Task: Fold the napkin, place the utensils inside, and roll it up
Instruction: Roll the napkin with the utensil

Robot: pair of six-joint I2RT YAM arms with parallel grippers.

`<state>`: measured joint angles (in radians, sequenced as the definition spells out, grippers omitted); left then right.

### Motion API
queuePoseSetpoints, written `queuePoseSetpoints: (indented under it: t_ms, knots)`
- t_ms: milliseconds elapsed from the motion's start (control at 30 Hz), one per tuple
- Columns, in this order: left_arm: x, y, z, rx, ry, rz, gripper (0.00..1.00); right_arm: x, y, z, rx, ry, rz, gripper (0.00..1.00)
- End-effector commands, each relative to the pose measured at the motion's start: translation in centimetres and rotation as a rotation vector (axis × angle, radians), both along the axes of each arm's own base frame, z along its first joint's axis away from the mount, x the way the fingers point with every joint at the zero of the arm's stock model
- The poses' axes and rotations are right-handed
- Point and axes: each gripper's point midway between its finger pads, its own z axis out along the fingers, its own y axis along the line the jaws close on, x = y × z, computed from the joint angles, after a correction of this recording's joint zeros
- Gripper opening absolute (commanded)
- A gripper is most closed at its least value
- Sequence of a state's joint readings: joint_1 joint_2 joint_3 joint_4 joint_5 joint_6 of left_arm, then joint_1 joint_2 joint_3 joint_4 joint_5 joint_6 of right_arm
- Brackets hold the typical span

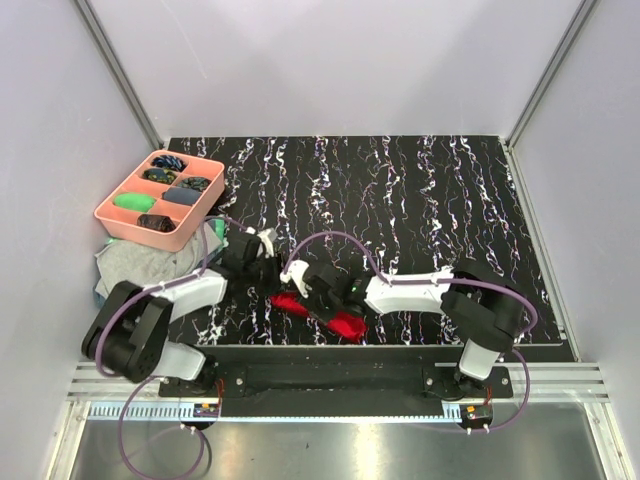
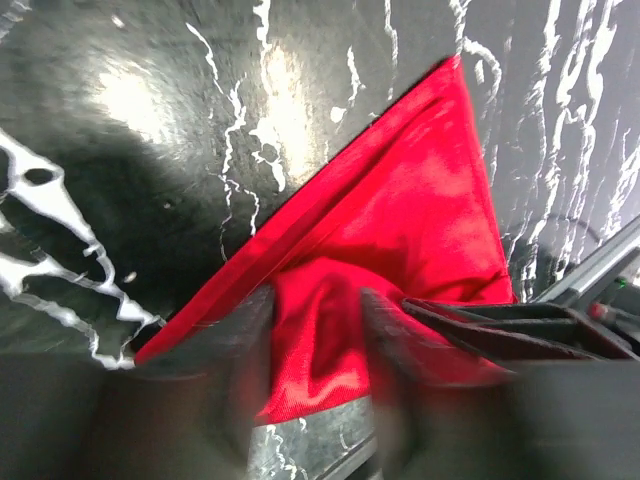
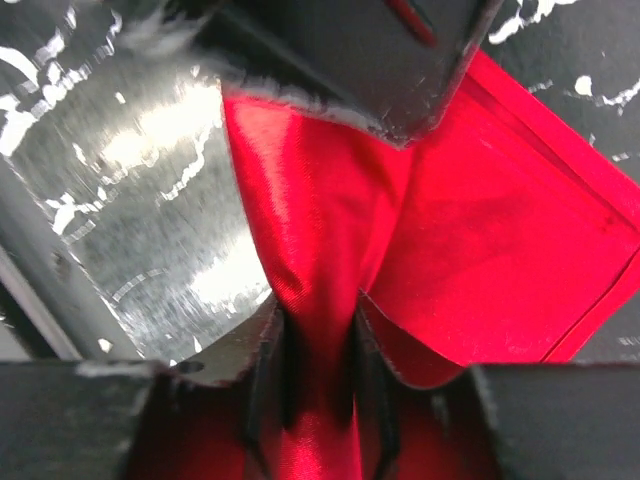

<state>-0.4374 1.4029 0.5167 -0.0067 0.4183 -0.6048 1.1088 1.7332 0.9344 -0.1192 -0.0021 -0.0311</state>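
Slippage is the risk: the napkin [image 1: 320, 312] lies bunched at the counter's [image 1: 420, 190] near edge, a ridge pinched in the right gripper [image 3: 318, 385]; the left gripper [image 2: 315, 370] straddles a fold, grasp unclear. Uneven pulling could skew the fold.

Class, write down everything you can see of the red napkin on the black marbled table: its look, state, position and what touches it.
The napkin is a bright red, thin cloth with a slight sheen and stitched hems. It lies near the table's front edge, between the two arms, partly flat in a triangular fold with one pointed corner, and bunched into creases where it is pinched. The right tool grips a raised ridge of cloth between its fingers. The left tool has a fold bulging between its fingers. No utensils show on it.
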Motion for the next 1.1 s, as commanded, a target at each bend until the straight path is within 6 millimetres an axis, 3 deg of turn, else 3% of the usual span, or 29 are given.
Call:
queuePoseSetpoints:
  t_ms: [0, 167, 267, 633, 900, 1067]
  knots:
    - [2.3, 1.2, 3.8, 0.003, -0.136, 0.072, 0.52, -3.3, -1.4, -3.2, -0.025, 0.259, 0.001, 0.31]
    - [2.3, 3.6, 4.6, 0.048, -0.182, 0.137, 0.69, -4.3, -1.1, -2.7, 0.045, 0.409, 0.017, 0.28]
    - [1.8, 4.6, 4.7, 0.072, -0.199, 0.155, 0.72, -4.2, -1.0, -2.2, 0.091, 0.495, 0.018, 0.27]
    - [-0.6, 5.0, 3.8, 0.052, -0.181, 0.151, 0.88, -3.0, -0.4, 0.2, 0.226, 0.740, -0.021, 0.29]
    - [-1.1, 4.7, 4.1, 0.000, -0.227, 0.145, 0.90, -2.3, -0.4, 0.3, 0.257, 0.873, -0.059, 0.28]
    - [-1.0, 3.9, 3.4, -0.039, -0.216, 0.118, 0.81, -2.1, -0.4, 0.3, 0.277, 0.955, -0.068, 0.28]
